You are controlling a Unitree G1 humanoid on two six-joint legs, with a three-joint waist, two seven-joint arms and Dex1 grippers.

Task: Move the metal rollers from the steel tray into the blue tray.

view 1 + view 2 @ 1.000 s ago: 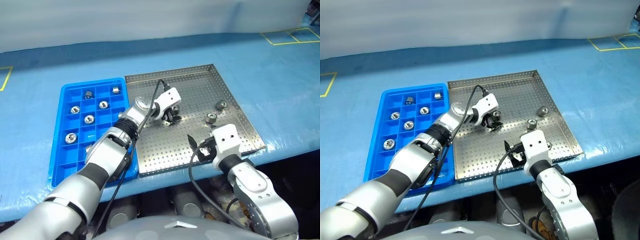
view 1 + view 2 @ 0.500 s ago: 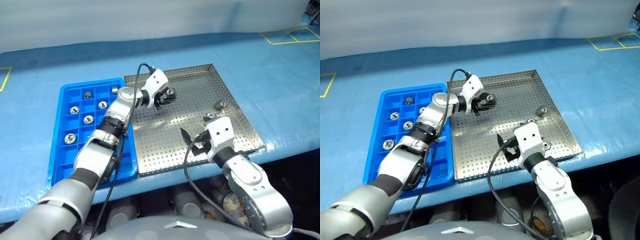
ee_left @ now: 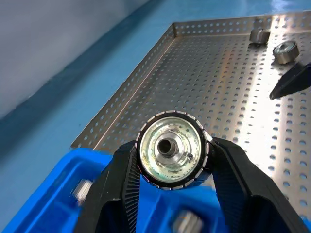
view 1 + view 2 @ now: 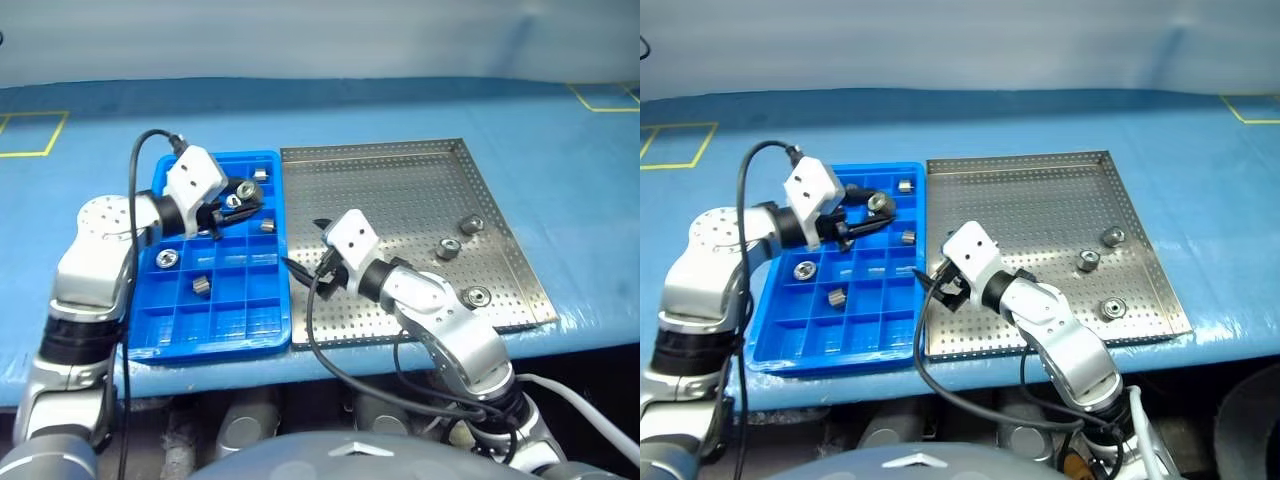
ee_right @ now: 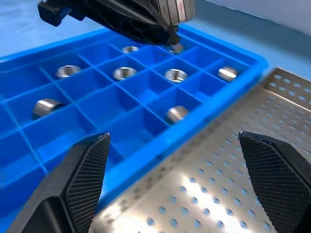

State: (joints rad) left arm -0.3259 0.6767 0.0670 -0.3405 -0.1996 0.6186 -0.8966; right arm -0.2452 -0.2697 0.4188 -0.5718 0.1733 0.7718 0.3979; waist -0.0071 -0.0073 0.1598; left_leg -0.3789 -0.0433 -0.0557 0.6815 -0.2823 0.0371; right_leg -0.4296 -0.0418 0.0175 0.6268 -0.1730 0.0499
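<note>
Blue-covered tabletop (image 4: 420, 120) carries both trays, side by side and touching along their long edges. Steel tray (image 4: 400, 190) on the right; three rollers (image 4: 448, 248) lie loose on its perforated floor near the right rim, apart from one another. Blue tray (image 4: 230, 325) on the left; several of its cells each hold one roller. Left pincer (image 4: 236, 196) hangs above the far cells of the blue tray, clamped on a roller (image 3: 172, 149), whose bored face is toward the wrist camera. Right pincer (image 4: 303, 246) is low over the left edge of the steel tray, jaws spread wide and holding nothing, pointed at the blue tray.
</note>
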